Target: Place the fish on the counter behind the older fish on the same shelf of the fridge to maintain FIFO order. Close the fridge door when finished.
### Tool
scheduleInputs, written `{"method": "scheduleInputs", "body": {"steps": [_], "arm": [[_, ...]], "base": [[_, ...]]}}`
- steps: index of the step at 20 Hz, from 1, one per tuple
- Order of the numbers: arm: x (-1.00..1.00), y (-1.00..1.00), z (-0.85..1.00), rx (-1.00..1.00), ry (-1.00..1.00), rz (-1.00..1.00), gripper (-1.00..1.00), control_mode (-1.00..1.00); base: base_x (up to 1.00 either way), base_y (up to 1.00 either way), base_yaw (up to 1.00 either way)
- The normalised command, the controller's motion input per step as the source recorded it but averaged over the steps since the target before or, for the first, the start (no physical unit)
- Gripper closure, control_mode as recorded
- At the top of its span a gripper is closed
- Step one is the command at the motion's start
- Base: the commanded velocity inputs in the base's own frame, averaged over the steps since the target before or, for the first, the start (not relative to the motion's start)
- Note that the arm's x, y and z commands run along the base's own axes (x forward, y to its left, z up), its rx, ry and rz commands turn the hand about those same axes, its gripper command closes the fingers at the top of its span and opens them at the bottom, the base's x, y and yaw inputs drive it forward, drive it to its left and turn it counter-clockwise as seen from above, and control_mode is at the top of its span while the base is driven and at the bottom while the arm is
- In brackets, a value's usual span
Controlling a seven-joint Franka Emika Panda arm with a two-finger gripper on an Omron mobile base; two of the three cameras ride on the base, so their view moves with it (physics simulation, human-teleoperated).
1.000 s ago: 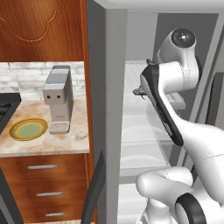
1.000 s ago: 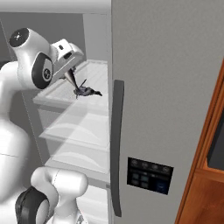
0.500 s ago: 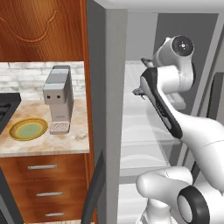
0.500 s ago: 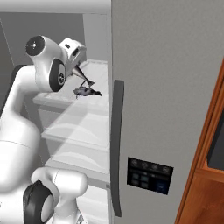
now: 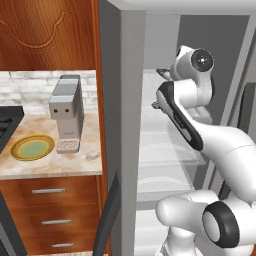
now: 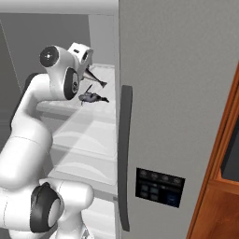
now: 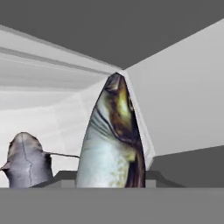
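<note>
Carrying step in hand: new fish (image 7: 111,140) held inside the fridge (image 6: 186,70), above the upper shelf (image 6: 100,112), not yet set down. Fingers closed on the fish, head pointing away toward the back corner in the hand view. Older fish (image 6: 91,97) lying on that same shelf, low and left in the hand view, just beside the held one. Next move, as judged: reach deeper, past the older fish, lower to the shelf behind it, then release; afterwards shut the fridge door (image 6: 182,140), now open. Arm bent upward from the base, elbow low, wrist turned into the compartment, gripper (image 6: 95,81) angled down over the shelf.
</note>
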Motion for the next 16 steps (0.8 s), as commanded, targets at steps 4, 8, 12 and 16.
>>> {"method": "scheduleInputs", "body": {"steps": [4, 8, 12, 16], "arm": [[0.44, -0.02, -0.14, -0.07, 0.06, 0.05, 1.0, -1.0], [0.39, 0.0, -0.38, -0.11, 0.03, 0.03, 1.0, -1.0], [0.38, -0.01, -0.35, -0.08, 0.02, 0.01, 1.0, -1.0], [0.41, -0.1, -0.28, -0.06, 0.0, 0.0, 1.0, -1.0]], "base": [[0.0, 0.0, 0.0], [0.0, 0.0, 0.0], [0.0, 0.0, 0.0], [0.0, 0.0, 0.0]]}}
